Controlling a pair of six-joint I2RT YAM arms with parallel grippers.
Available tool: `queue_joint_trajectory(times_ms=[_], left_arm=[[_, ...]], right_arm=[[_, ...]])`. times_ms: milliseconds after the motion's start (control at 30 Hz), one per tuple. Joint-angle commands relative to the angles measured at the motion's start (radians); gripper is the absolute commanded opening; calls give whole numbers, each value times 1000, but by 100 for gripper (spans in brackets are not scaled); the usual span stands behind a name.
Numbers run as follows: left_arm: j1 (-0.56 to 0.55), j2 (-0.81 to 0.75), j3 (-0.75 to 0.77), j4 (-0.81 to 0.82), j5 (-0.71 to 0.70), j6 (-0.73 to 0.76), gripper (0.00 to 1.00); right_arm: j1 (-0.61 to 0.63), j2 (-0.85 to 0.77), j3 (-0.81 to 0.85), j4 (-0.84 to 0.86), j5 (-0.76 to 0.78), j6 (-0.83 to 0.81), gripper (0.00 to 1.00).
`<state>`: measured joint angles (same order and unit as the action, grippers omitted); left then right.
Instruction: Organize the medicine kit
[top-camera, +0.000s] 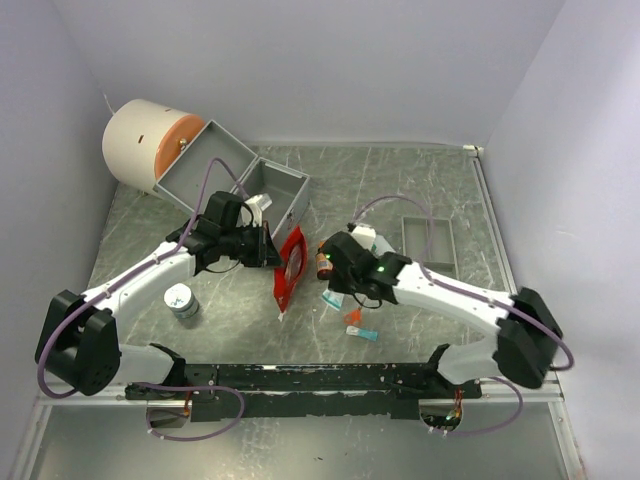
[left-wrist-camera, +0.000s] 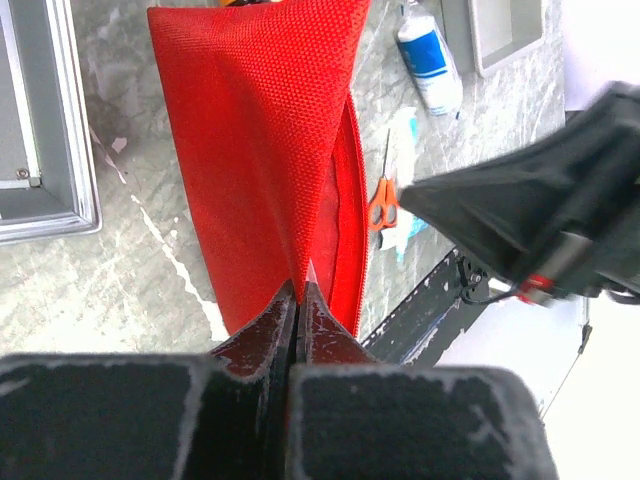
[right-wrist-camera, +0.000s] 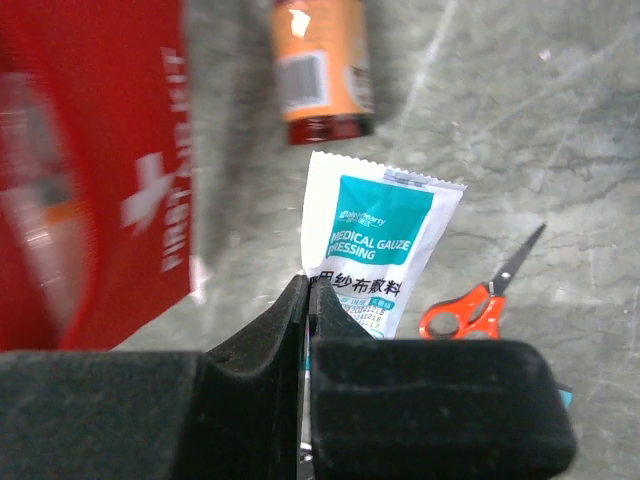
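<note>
Right gripper (right-wrist-camera: 305, 288): clenched on the lower edge of the gauze (right-wrist-camera: 378, 245). Cannot tell if the packet is off the table.
Scissors (right-wrist-camera: 478, 308): right of the gauze, not touching it.
Bottle (right-wrist-camera: 320, 65): on its side beyond the gauze, just beside the pouch.
Pouch (left-wrist-camera: 260, 150): red kit bag, centre of the overhead frame, stood on edge. Zip slit gapes only narrowly.
Left gripper (left-wrist-camera: 298, 295): pinched tight on one lip of the pouch, propping it up.
Bins (top-camera: 235, 180): grey, upper left, behind the left arm.
Step (judged): gauze to go into the pouch; bottle and scissors not yet packed.
Risk, grip: only the packet's edge is pinched, so it may flop or slip out.
Risk, mouth: only one lip is held, so the slit may sag shut and the gauze catch on the zip.
Risk, crowding: the wrists are near each other, and a sweep could set the bottle rolling.
</note>
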<state>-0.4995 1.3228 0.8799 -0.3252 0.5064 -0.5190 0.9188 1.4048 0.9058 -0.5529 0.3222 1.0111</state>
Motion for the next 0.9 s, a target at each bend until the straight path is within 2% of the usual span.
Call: queue_joint_trajectory(times_ms=[0, 133, 367, 500, 667, 867], left_arm=[[6, -5, 53, 14, -9, 14, 7], [6, -6, 38, 57, 43, -39, 7], [6, -10, -30, 263, 166, -215, 7], [6, -2, -64, 316, 164, -265, 7], [6, 42, -80, 335, 184, -257, 7], [6, 91, -96, 396, 242, -249, 7]], right_arm=[[-9, -157, -10, 81, -23, -54, 0], [-10, -281, -18, 155, -28, -122, 0], [-10, -407, -50, 406, -74, -253, 0], [-10, -410, -102, 577, -115, -312, 0], [-10, -369, -188, 808, -173, -390, 0], [-15, -268, -207, 918, -200, -435, 0]])
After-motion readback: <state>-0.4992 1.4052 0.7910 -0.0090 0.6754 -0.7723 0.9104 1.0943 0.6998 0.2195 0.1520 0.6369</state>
